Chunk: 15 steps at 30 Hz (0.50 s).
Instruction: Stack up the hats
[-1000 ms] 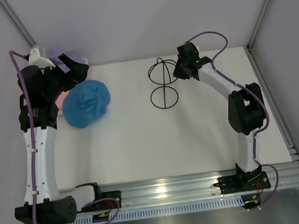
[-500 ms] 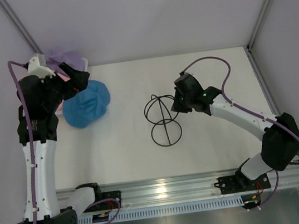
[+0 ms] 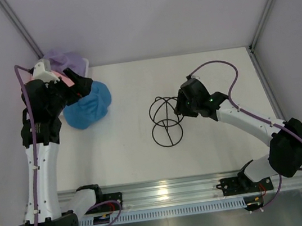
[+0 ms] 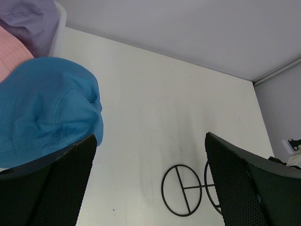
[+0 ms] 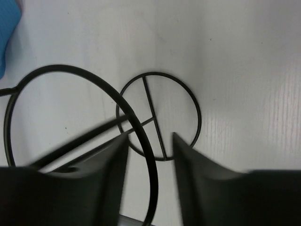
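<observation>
The blue hat (image 3: 87,104) is lying crumpled on the far left of the table (image 3: 135,161), its edge overlapping the pink hat (image 4: 11,49) behind it. The lavender hat (image 4: 28,16) is sitting farther back still, bunched inside the white basket (image 4: 59,28) in the corner. The left gripper (image 4: 149,141) is hanging well above the blue hat, its fingers spread wide with nothing between them. Well apart, near the middle of the table, the black wire stand (image 4: 183,187) is standing upright. The right gripper (image 5: 149,136) is letting go of it on the right, fingers opening around the upper loop, the wire running through the gap between them.
</observation>
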Tool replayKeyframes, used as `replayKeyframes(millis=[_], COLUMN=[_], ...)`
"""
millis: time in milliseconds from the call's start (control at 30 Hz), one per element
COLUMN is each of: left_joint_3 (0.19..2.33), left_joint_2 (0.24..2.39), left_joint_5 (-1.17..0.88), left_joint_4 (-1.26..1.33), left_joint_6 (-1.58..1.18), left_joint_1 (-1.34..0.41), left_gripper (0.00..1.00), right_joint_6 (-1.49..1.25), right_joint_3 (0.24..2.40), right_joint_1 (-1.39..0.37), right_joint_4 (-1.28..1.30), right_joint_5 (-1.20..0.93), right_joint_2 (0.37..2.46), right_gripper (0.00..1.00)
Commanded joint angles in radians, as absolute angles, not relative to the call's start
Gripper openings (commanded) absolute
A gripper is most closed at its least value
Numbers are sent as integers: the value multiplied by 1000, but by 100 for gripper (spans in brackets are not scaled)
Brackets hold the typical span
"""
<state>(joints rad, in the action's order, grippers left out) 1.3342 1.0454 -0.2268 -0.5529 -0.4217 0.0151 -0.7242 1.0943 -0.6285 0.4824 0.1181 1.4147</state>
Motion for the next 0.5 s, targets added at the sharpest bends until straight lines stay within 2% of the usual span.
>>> replayKeyframes(millis=[0, 33, 133, 300, 467], left_joint_3=[1336, 1342, 1359, 1462, 1462], left_joint_2=[1037, 1035, 1048, 1126, 1167], left_joint_5=[-215, -212, -190, -25, 112], left_joint_4=[-555, -560, -609, -796, -839], left_joint_6=[-390, -384, -362, -354, -308], left_joint_1=[9, 8, 9, -9, -78], left_gripper=[99, 100, 99, 99, 100], right_joint_6=[-715, -716, -715, -687, -703], right_joint_3=[1115, 1121, 1161, 1276, 1313], right_joint_1=[-627, -627, -627, -627, -623], right_joint_4=[485, 503, 574, 693, 802], right_joint_5=[140, 141, 146, 155, 227], right_joint_2=[1413, 1411, 1370, 1278, 1183], right_gripper=[56, 78, 99, 100, 100])
